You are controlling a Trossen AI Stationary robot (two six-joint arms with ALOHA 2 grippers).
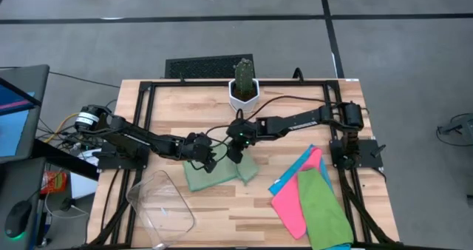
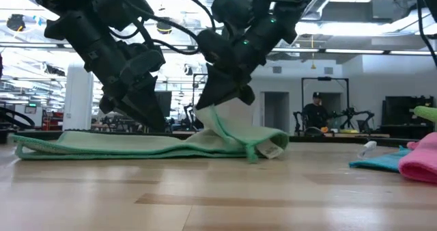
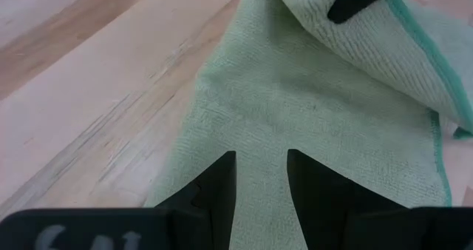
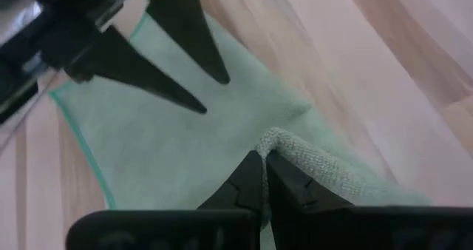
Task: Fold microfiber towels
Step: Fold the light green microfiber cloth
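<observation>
Right gripper (image 1: 235, 158) is pinched tight on a fold of the light green towel (image 1: 214, 174) up in the high view, mid-table, with the left gripper (image 1: 213, 161) right beside it over the same cloth, and the clear plastic bin (image 1: 161, 205) sits just off the towel's near-left corner. A potted cactus (image 1: 244, 83) stands at the far edge, and the other towels (image 1: 310, 202), pink, green and blue, are piled well off to the right. Low view: the right gripper (image 2: 220, 102) lifts a ridge of the towel (image 2: 136, 143) while the rest lies flat, left gripper (image 2: 147, 118) tips down on it. Left wrist view: its fingers (image 3: 222, 187) stand a little apart, pressing flat cloth (image 3: 310, 109), nothing between them. Right wrist view: fingers (image 4: 255, 180) closed on a bunched towel edge (image 4: 310, 161).
</observation>
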